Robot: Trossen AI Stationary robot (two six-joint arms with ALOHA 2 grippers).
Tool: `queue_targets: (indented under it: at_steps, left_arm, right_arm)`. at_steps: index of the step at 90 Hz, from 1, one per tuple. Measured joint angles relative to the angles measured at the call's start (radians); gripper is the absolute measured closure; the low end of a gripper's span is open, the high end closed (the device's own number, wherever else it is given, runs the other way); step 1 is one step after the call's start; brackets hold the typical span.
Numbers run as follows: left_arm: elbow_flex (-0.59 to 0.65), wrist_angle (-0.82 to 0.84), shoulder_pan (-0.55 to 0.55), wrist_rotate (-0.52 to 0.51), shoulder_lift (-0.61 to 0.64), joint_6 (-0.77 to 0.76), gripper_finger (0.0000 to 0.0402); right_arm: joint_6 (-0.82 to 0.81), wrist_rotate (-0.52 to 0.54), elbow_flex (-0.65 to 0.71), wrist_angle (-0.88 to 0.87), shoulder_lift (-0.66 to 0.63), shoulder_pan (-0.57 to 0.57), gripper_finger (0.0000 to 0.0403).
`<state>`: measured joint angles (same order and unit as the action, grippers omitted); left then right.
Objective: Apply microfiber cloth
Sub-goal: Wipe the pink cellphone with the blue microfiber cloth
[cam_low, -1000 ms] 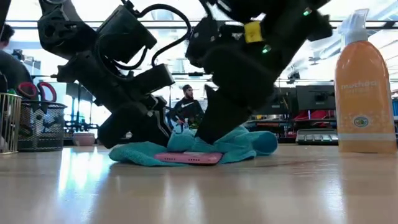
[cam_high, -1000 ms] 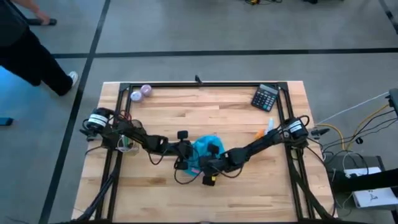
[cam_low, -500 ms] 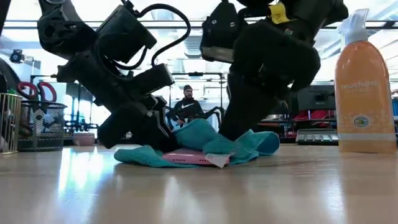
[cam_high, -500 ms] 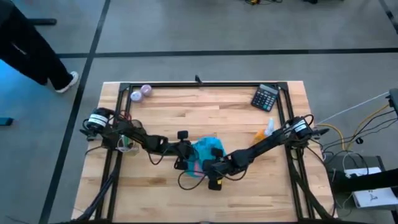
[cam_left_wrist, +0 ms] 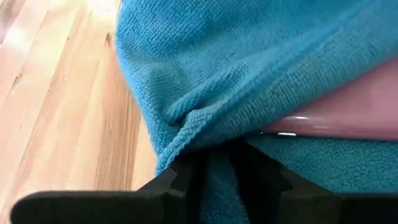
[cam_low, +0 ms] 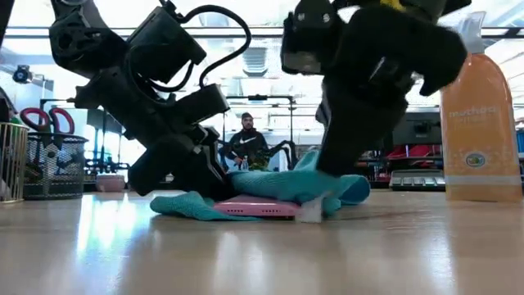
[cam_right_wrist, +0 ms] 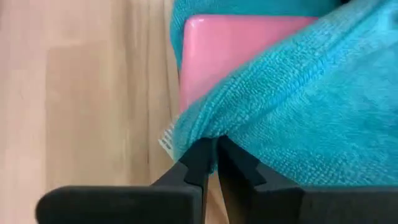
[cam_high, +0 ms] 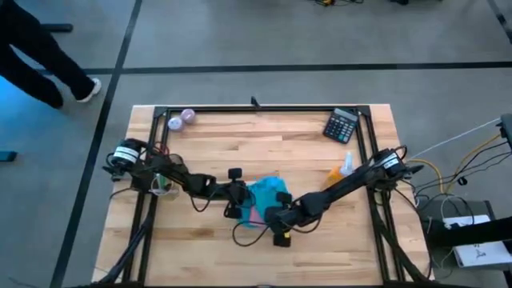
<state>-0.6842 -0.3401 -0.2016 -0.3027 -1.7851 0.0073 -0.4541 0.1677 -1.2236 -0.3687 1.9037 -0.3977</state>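
Dragging toward the near edge now, the right gripper (cam_right_wrist: 214, 163) has hauled its corner of the soft teal-blue microfiber cloth (cam_high: 264, 194) farther back off the flat pink-backed phone (cam_low: 255, 209) than half a second ago, and the fold that bunched up high still stands raised. Its fingers are pinched tight on the cloth's hem, right beside the phone's rounded corner, where a small white label (cam_right_wrist: 166, 142) hangs off the fabric. Just behind the phone, the left gripper (cam_left_wrist: 216, 169) is clamped on the opposite fold of the cloth, pinning that side while the right one pulls. The rag lies draped over and tucked under the phone, mid-table. It looks light and floppy; my read is that it will stretch and slip over the slick case rather than push it, so a hem or corner is the place to hold. Farther back from the phone stands a tall orange plastic spray bottle with a white nozzle (cam_low: 480, 115), well apart to the right arm's side, and a dark keypad calculator (cam_high: 342, 126) sits near the far edge.
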Motion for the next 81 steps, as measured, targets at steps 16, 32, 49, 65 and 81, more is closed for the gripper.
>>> queue_targets:
  at_steps: [16,32,49,65,81]
  left_arm:
    - [0.000,0.001,0.000,0.000,0.000,-0.002,0.0327]
    - [0.000,0.003,0.000,0.000,0.000,-0.004,0.0327]
    - [0.000,0.002,0.000,0.000,0.000,-0.002,0.0327]
    - [0.000,0.002,-0.001,0.000,0.000,-0.002,0.0327]
    - [0.000,0.000,-0.002,0.000,0.000,-0.005,0.0327]
  right_arm:
    - [0.009,0.014,-0.002,0.006,-0.020,0.000,0.0389]
    - [-0.017,-0.018,-0.002,0.010,-0.016,-0.012,0.0389]
    - [0.000,0.019,-0.002,0.086,0.027,-0.013,0.0389]
    - [0.059,0.031,-0.002,0.251,0.109,0.009,0.0389]
    - [0.129,0.034,-0.009,0.433,0.174,0.025,0.0389]
